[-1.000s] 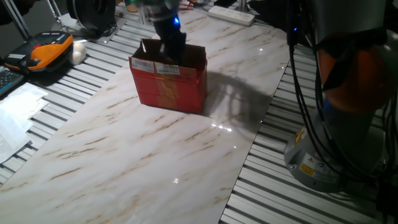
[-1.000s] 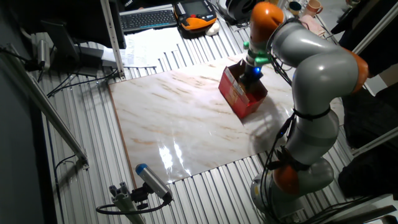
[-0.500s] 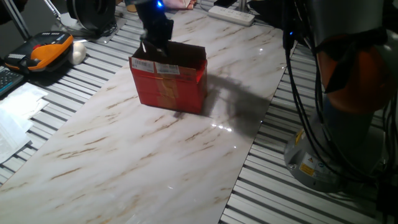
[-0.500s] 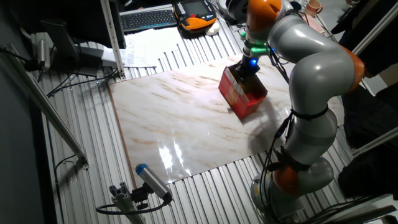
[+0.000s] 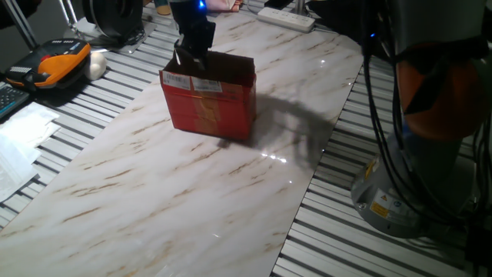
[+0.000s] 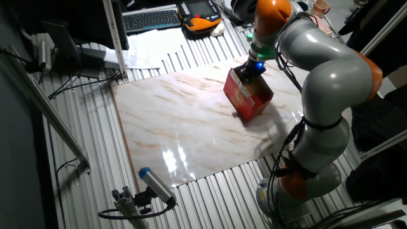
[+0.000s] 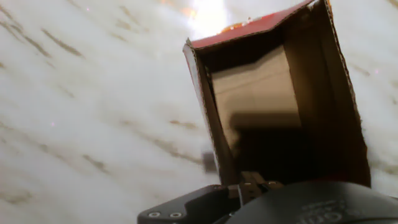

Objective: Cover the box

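The red box stands open on the marble board, with white labels near its top edge and faded gold print on its side. It also shows in the other fixed view. My gripper hangs over the box's back left corner, its tips at the rim; it also shows from the other side. The hand view looks down into the box: brown inner walls, a brown flap low inside, a dark bottom. The fingers are mostly hidden, so I cannot tell if they grip the wall.
An orange and black device and papers lie left of the board on the slatted table. A white power strip lies at the back. The arm's base and cables stand at the right. A keyboard is at the far side.
The gripper has moved from above the middle of the box to its back left corner, then held there. The upper arm has shifted a little. The box has not moved.
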Tool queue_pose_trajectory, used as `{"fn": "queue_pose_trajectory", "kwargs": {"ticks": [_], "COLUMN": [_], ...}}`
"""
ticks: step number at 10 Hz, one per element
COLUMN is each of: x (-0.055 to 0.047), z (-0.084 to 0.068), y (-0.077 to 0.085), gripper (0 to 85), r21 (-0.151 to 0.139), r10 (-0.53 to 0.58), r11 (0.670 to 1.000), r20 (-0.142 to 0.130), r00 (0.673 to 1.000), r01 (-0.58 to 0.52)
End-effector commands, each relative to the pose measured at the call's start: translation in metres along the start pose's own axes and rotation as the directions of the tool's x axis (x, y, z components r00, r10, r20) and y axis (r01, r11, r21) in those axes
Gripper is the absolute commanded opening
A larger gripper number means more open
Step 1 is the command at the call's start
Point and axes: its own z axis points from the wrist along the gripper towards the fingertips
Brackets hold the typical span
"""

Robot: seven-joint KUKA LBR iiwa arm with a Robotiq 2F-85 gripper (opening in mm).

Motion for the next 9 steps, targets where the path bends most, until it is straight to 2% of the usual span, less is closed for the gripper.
{"fn": "queue_pose_trajectory", "kwargs": {"ticks": [1,2,3,6,7,9], "x": [0.000,0.000,0.000,-0.002,-0.017,-0.042], "z": [0.000,0.000,0.000,-0.001,-0.010,-0.025], "y": [0.000,0.000,0.000,0.000,0.003,0.006], "gripper": [0.0,0.0,0.0,0.0,0.0,0.0], "r21": [-0.006,-0.012,-0.023,-0.023,-0.023,-0.051], "r10": [-0.015,-0.026,-0.028,-0.014,-0.007,0.006], "r11": [1.000,1.000,0.999,1.000,1.000,0.999], "r20": [0.045,0.064,0.067,0.029,0.011,-0.020], "r00": [0.999,0.998,0.997,0.999,1.000,1.000], "r01": [0.016,0.027,0.029,0.015,0.007,-0.007]}}
